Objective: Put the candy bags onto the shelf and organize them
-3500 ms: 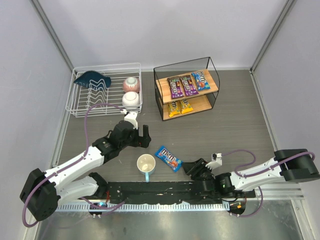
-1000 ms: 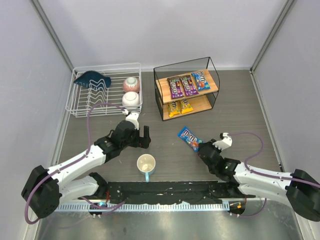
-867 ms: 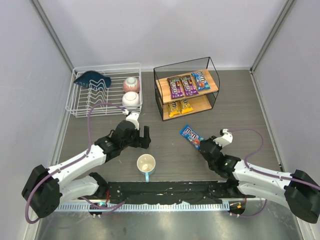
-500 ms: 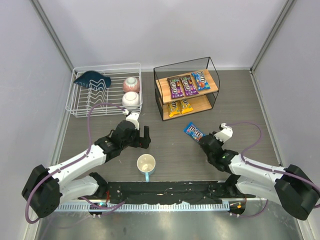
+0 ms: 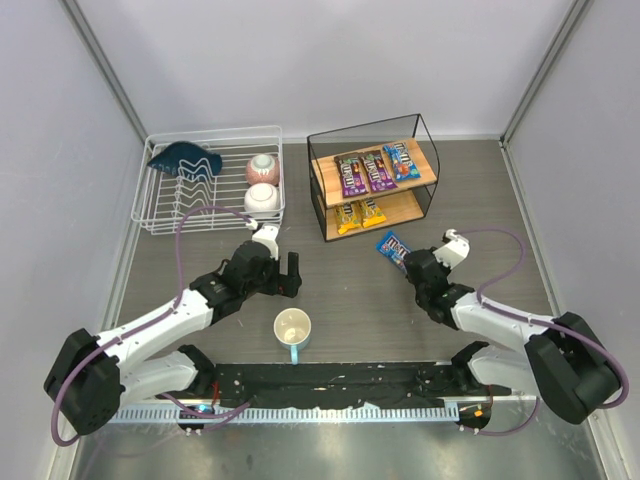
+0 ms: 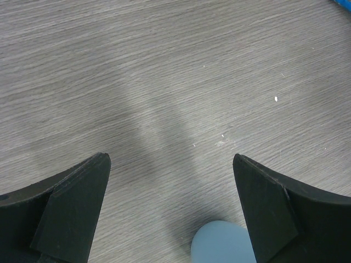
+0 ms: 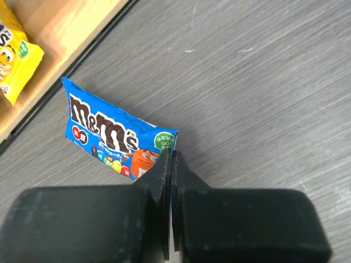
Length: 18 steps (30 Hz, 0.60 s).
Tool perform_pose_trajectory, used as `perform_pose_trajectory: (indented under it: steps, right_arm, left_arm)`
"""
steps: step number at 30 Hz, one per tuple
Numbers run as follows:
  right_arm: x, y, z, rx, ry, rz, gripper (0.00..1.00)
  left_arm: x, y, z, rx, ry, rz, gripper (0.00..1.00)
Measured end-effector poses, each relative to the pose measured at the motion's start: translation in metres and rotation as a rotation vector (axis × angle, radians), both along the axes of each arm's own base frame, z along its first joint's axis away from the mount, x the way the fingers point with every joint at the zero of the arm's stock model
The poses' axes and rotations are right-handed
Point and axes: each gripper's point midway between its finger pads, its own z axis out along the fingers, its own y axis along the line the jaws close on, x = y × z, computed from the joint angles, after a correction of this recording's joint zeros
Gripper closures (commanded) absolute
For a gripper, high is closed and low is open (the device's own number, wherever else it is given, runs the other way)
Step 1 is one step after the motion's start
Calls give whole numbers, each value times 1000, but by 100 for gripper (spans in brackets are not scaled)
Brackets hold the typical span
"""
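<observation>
My right gripper (image 5: 408, 262) is shut on the corner of a blue candy bag (image 5: 392, 246), held just in front of the shelf (image 5: 405, 206). The right wrist view shows this blue bag (image 7: 109, 134) pinched at its right end between my closed fingers (image 7: 171, 156), with the shelf's lower board (image 7: 71, 27) and a yellow bag (image 7: 13, 49) close by. On the upper board lie two purple bags (image 5: 352, 175) and one blue bag (image 5: 402, 160). Two yellow bags (image 5: 358, 214) lie on the lower board. My left gripper (image 5: 290, 272) (image 6: 170, 159) hangs open and empty over bare table.
A mug (image 5: 292, 328) with a blue handle (image 6: 222, 244) stands near the front, just below my left gripper. A white wire dish rack (image 5: 165, 215) with two bowls (image 5: 262, 185) and a dark blue item sits at the back left.
My right arm has carried the blue bag from the front of the table up and right, close to the shelf's lower board. The left arm has stayed still.
</observation>
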Motion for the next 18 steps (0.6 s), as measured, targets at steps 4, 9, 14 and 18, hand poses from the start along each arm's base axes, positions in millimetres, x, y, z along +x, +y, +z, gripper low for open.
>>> perform_pose_trajectory:
  steps: [4,9,14,18]
  right_arm:
    - [11,-1,6,-10,-12,-1,99]
    - [18,-2,14,-34,-29,15,99]
    - [22,-1,31,-56,-66,46,99]
    - [25,0,46,-67,-101,63,99]
  left_arm:
    - [0,0,-1,3,2,0,0]
    - [0,0,-3,6,6,0,0]
    - [0,0,-3,7,8,0,0]
    - [0,0,-3,7,8,0,0]
